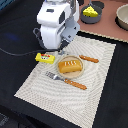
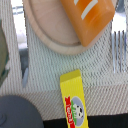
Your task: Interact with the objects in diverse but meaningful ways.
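Your gripper [image 1: 61, 49] hung low over the placemat [image 1: 95, 75] | jaws hidden, so you could not tell their opening or any load | butter block [image 1: 44, 58] lay just beside it toward the exterior view's left, long axis crosswise | bread loaf [image 1: 70, 66] sat on the plate [image 1: 63, 74] nearby.

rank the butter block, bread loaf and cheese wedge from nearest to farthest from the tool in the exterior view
The tool is mostly hidden under the arm's white body.
1. butter block: just beside the tool, on the exterior view's left, at the mat's edge.
2. bread loaf: on the plate, mid-mat.
3. cheese wedge: in the grey saucepan, far off the mat.
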